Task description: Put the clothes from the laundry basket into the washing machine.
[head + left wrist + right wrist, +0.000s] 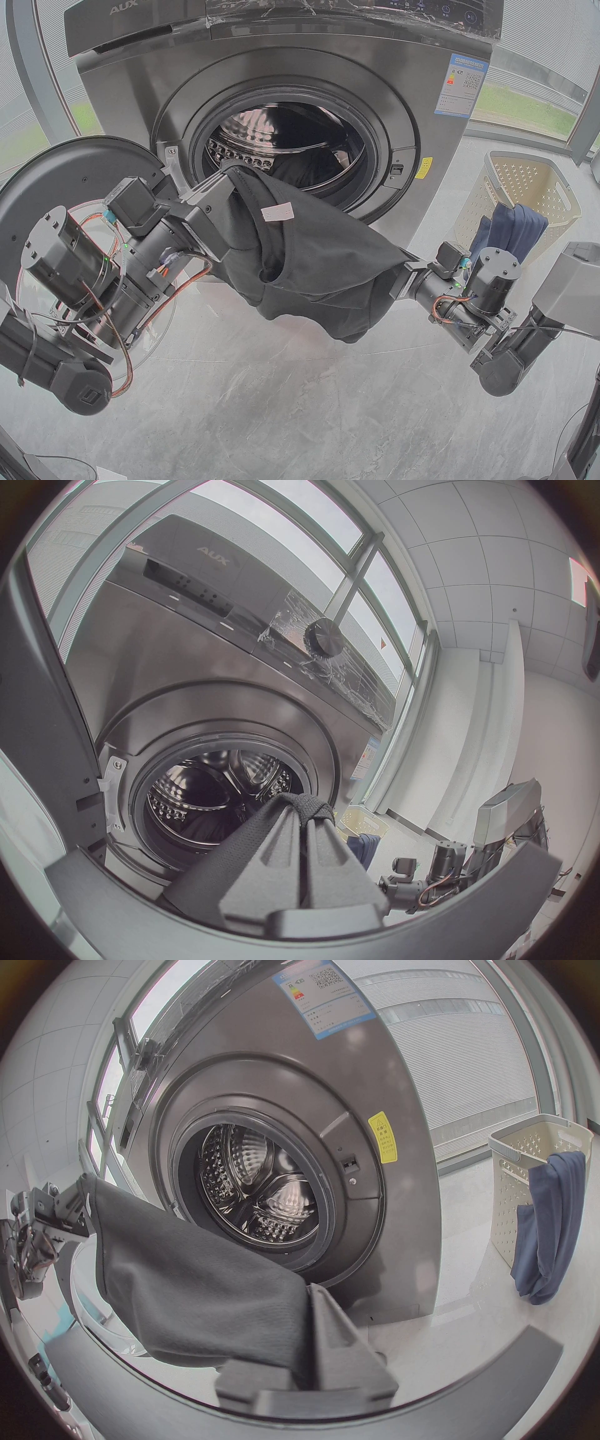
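I hold the black garment [319,256] stretched before the washing machine [406,106] mouth, with the left pincer [306,814] and the right pincer [310,1300] each clamped on an edge. I judge it soft, light and sagging, so edge grips suit. The blue garment [515,228] hangs on the laundry basket [531,164] beside the machine.

A: What does the black shirt [312,256] hide in the head view?
B: The bottom of the washing machine [125,94] hole, and the tips of the left gripper [306,817] and right gripper [310,1310] (both pinch the shirt).
A: And the laundry basket [478,206]?
B: The right arm [487,294] covers its low corner and the bottom of the blue cloth [515,228].
A: The door [75,169]?
B: Cut off at the picture's edge, partly behind the left arm [94,275].
A: That dark shape [309,165] deep in the drum [250,134]?
B: Can't tell what it is.
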Available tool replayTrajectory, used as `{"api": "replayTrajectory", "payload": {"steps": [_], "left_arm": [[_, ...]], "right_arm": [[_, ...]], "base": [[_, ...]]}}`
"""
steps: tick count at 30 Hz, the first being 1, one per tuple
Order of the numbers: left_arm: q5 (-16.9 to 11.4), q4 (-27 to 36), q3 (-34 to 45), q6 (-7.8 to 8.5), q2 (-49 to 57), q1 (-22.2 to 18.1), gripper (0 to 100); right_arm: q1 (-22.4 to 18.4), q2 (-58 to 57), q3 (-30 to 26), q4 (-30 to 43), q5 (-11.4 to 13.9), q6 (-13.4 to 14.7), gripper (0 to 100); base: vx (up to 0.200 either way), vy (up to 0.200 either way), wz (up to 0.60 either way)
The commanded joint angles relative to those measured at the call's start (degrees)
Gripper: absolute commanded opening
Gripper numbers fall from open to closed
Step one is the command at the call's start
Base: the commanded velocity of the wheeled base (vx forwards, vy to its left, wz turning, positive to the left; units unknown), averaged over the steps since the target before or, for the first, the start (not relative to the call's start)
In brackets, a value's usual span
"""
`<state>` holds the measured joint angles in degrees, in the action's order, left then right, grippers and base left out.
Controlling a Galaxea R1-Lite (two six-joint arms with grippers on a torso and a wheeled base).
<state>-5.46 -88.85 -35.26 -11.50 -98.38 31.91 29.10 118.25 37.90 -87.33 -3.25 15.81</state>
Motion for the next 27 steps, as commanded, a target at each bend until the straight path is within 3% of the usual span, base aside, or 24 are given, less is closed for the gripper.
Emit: {"api": "replayTrajectory", "payload": {"steps": [1, 7, 20, 26, 27], "left_arm": [[0.1, -0.01, -0.08, -0.02, 0.73, 0.17, 0], [0.54, 0.08, -1.4, -0.11, 0.12, -0.01, 0], [1.51, 0.34, -3.5, 0.07, -1.73, -0.36, 0], [1.68, 0.43, -3.59, 0.16, -2.08, -0.27, 0], [1.68, 0.34, -3.59, 0.16, -2.52, -0.27, 0]], "right_arm": [[0.7, 4.71, 1.03, -0.03, 0.0, -0.43, 100], [2.19, 10.16, -1.43, -1.08, 0.18, -3.77, 100], [7.55, 11.48, -8.28, -1.17, 0.88, -4.03, 100], [9.75, 8.23, -6.08, -1.08, 1.06, -4.39, 100], [11.86, 6.64, -4.68, -1.08, 1.15, -4.21, 100]], "base": [[0.0, 0.0, 0.0], [0.0, 0.0, 0.0], [0.0, 0.0, 0.0], [0.0, 0.0, 0.0], [0.0, 0.0, 0.0]]}}
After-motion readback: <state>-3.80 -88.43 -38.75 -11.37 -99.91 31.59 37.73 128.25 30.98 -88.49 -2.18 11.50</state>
